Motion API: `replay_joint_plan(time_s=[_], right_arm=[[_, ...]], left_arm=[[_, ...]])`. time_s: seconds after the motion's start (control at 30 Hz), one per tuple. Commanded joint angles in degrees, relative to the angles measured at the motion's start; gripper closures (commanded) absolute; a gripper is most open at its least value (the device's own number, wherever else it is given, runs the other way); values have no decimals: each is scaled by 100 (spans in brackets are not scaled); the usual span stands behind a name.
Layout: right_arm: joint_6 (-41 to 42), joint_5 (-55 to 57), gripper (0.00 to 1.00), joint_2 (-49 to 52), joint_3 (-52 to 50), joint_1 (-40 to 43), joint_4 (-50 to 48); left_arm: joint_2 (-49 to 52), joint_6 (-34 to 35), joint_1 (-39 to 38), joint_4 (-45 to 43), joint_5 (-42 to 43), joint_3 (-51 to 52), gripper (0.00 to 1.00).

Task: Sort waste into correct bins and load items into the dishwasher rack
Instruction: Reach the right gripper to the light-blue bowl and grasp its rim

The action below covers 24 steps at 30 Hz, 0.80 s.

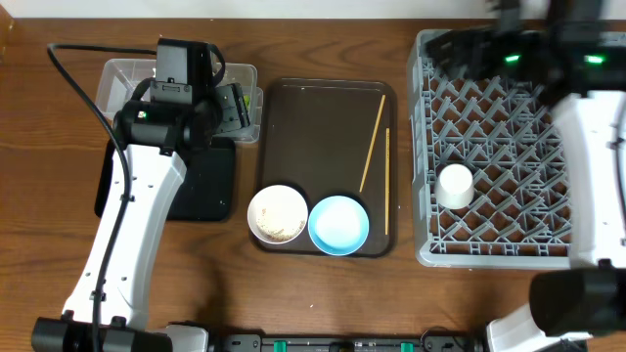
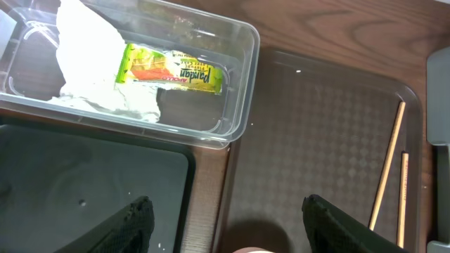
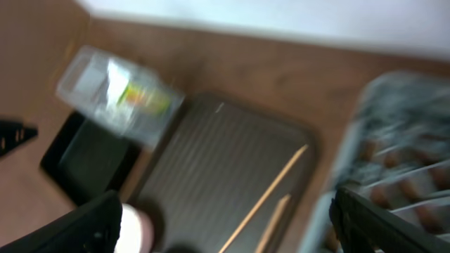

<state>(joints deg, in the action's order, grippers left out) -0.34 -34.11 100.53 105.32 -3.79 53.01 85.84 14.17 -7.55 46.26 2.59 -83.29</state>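
Note:
The clear tub (image 1: 122, 78) holds the crumpled white napkin (image 2: 84, 56) and the yellow-green wrapper (image 2: 176, 70). The black tray (image 1: 210, 191) lies just in front of it. My left gripper (image 2: 226, 204) is open and empty, over the gap between the black tray and the brown serving tray (image 1: 323, 117). On the serving tray are a white bowl (image 1: 278, 213) with whitish scraps, a light blue bowl (image 1: 338, 224) and two chopsticks (image 1: 372, 142). A white cup (image 1: 455, 186) sits in the grey rack (image 1: 509, 235). My right gripper (image 3: 225, 207) is open and empty, above the rack's far left corner. The dark blue dish is out of view.
The left arm's white link covers part of the black tray and the table left of it. The right arm crosses the rack's right side. The right wrist view is motion-blurred. Bare wood table lies in front of the serving tray.

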Motion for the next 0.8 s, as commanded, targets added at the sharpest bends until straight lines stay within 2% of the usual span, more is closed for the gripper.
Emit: replay_joint_plan(time_s=[0.0, 0.03, 0.07, 0.27, 0.43, 0.77], right_arm=[[179, 503, 8, 125, -44, -560, 273], [179, 675, 8, 173, -44, -737, 391], [179, 791, 8, 192, -44, -852, 496], [514, 1425, 23, 455, -50, -1460, 1093], [787, 1722, 27, 671, -92, -1810, 1316], [804, 1784, 34, 824, -538, -2216, 1650]], left_arm=[[31, 4, 15, 68, -70, -9, 29], [31, 2, 15, 92, -70, -9, 23], [33, -20, 15, 111, -70, -9, 23], [31, -83, 15, 168, -68, -9, 20], [31, -83, 15, 225, -70, -9, 20], [31, -188, 15, 299, -70, -9, 19]])
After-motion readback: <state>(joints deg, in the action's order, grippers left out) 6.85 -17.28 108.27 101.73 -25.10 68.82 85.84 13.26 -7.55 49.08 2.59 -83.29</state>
